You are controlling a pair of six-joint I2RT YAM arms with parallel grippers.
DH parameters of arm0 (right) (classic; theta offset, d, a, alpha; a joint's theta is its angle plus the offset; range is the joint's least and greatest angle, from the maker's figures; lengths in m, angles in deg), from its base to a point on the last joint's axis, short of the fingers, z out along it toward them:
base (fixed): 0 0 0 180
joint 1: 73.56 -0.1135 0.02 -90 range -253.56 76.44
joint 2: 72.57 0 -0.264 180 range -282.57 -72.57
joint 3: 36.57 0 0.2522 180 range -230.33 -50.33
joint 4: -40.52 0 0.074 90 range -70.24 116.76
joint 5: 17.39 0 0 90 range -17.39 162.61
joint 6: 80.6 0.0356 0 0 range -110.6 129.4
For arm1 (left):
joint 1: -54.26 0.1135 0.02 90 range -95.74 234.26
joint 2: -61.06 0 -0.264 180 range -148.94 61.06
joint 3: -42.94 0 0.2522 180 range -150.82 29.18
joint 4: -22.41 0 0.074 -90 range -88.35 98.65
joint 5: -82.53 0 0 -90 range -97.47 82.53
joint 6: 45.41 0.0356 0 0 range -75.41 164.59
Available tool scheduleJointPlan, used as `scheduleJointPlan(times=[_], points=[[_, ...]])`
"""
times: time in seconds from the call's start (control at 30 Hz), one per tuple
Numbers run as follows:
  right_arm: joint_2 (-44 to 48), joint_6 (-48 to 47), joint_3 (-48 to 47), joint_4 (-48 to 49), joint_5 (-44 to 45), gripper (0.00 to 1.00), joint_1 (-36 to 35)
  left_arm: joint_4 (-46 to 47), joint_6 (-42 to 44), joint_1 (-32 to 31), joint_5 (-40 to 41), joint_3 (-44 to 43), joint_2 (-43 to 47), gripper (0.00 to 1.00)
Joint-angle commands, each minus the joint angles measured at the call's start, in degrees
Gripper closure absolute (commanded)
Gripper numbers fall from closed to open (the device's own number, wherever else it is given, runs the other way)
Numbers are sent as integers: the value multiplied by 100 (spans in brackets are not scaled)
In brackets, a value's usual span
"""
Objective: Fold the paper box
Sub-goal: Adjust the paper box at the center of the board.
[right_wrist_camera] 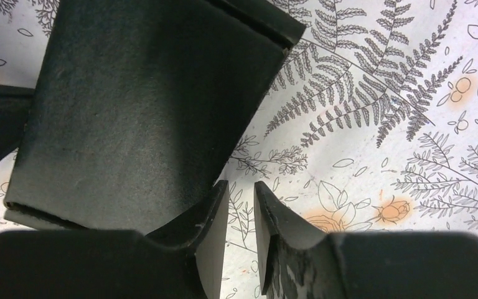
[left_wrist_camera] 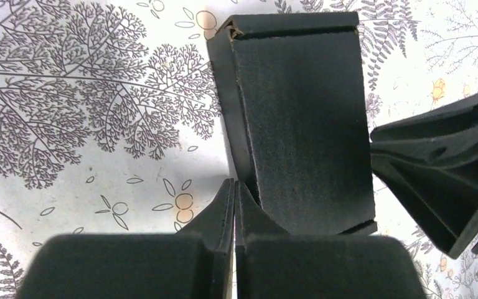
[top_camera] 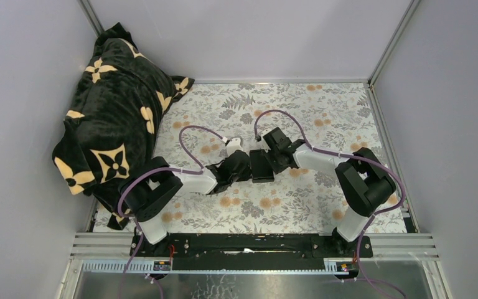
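The paper box is a small matte black card box lying on the flowered tablecloth mid-table, between my two grippers. In the left wrist view the box lies just right of my left gripper, whose fingers are pressed together with nothing between them. The right gripper's black fingers show at the box's far side. In the right wrist view the box sits left of my right gripper. Its jaws stand a narrow gap apart with only cloth showing between them, the left finger against the box's edge.
A black plush blanket with cream flowers is heaped at the far left. The floral tablecloth covers the table. Grey walls with metal rails close in the back and both sides.
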Motion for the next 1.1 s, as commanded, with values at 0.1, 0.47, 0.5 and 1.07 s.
scheduleJointPlan(times=[0.1, 0.47, 0.5, 1.07], points=[[29, 504, -29, 323, -546, 70, -612, 351, 12, -13, -223, 25, -407, 100], [-44, 1440, 161, 992, -773, 70, -643, 1105, -216, -12, -726, 347, -510, 100], [-52, 1535, 219, 1126, -875, 70, -646, 1237, -237, -15, -788, 412, -486, 100], [-238, 1944, 428, 1942, -1309, 69, -647, 2762, -395, -20, -1469, 1167, 34, 100]])
